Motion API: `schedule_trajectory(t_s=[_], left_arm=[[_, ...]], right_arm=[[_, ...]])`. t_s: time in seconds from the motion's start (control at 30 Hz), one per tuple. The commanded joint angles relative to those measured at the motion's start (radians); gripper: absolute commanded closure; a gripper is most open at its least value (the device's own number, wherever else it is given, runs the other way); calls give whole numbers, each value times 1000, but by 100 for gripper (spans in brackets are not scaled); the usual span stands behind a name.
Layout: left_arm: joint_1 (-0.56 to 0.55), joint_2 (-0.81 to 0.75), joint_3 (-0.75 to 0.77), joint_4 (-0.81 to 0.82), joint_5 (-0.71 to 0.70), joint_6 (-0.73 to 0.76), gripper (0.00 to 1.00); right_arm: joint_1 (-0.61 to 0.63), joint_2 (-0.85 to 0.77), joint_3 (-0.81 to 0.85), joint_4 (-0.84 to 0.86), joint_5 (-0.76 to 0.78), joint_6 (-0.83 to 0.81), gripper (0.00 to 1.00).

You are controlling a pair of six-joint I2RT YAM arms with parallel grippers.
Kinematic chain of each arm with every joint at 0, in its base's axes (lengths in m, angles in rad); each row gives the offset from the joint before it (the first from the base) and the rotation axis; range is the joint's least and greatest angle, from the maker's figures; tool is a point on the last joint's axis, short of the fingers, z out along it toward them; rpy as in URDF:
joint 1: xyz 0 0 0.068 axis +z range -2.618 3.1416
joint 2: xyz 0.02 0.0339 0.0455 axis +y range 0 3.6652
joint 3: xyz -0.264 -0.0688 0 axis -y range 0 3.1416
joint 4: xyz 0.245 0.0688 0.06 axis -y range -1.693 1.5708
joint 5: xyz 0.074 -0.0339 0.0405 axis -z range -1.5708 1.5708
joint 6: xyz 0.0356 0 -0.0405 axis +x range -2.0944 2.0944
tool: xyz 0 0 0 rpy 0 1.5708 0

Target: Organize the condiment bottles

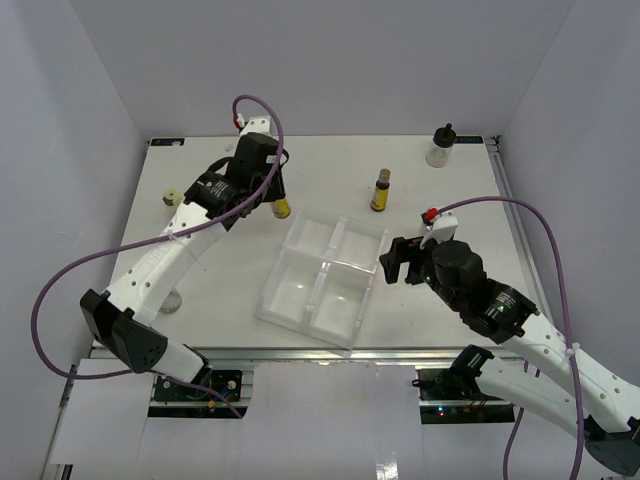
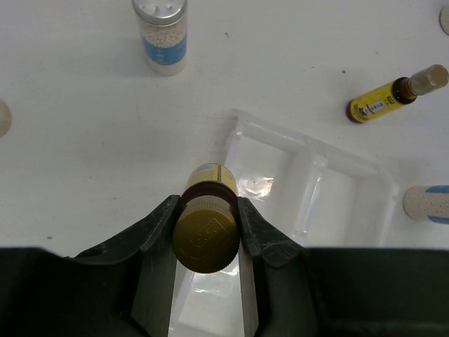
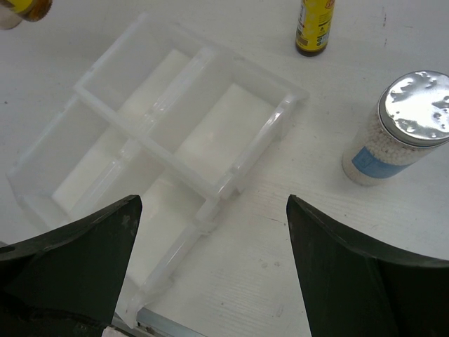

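My left gripper (image 1: 279, 198) is shut on a slim amber bottle (image 2: 208, 223) with a yellow label and a gold cap. It holds the bottle (image 1: 284, 209) upright just off the far left corner of the clear divided tray (image 1: 300, 300). A second amber bottle (image 1: 380, 190) stands beyond the tray. A black-capped jar (image 1: 440, 147) sits at the far right. My right gripper (image 1: 395, 262) hangs open over the table at the tray's right edge (image 3: 270, 126), holding nothing. A silver-lidded blue-labelled jar (image 3: 400, 126) stands to its right.
Another silver-lidded jar (image 2: 163, 35) stands on the bare table, away from the tray. A small yellow-capped beige bottle (image 1: 170, 198) sits near the left edge. The left arm crosses above the left part of the table. White walls enclose the table.
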Motion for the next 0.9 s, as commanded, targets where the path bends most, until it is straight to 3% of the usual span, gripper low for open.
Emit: schedule_trajectory(t_s=[0.0, 0.67, 0.87], left_arm=[[-47, 52, 73, 25, -47, 18, 100], [-100, 235, -48, 308, 55, 69, 100], [-100, 325, -22, 309, 58, 68, 100]], right_arm=[[3, -21, -10, 44, -10, -24, 10], [3, -47, -25, 21, 14, -32, 10], [3, -65, -10, 5, 16, -34, 10]])
